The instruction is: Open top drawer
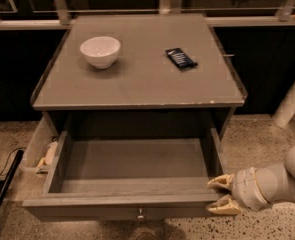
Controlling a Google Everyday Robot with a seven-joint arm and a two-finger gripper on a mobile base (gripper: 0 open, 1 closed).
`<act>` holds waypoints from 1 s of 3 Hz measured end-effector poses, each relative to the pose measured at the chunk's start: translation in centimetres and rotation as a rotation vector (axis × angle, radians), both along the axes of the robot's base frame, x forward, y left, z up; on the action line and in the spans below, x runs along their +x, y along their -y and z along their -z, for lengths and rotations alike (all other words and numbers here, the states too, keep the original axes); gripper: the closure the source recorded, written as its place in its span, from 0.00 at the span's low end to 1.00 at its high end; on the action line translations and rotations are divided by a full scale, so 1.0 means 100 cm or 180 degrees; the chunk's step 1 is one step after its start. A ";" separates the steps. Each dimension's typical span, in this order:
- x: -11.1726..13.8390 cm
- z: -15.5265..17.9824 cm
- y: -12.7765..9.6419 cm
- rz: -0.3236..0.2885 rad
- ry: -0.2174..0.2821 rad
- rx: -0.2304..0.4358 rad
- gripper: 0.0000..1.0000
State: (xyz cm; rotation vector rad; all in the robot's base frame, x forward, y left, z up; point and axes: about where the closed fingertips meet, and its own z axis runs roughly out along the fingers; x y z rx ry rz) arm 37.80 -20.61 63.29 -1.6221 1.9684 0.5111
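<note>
hand [222, 194] closed on right front corner of top drawer [132, 159]. pulled well out, but still opening; next, keep pulling.

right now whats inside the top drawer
The top drawer shows only its bare grey floor. The strip right behind its front panel is hidden. The gripper is closed on its front right corner.

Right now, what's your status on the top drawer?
Gripper closed on the drawer's front right corner. Top drawer pulled well out. Nothing in its path; bowl and dark packet up on the tabletop.
</note>
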 end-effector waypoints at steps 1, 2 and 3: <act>-0.005 -0.004 -0.003 -0.0022 0.0001 0.0013 1.00; -0.015 -0.003 0.001 0.0000 -0.0014 0.0011 1.00; -0.015 -0.003 0.001 -0.0001 -0.0014 0.0011 0.81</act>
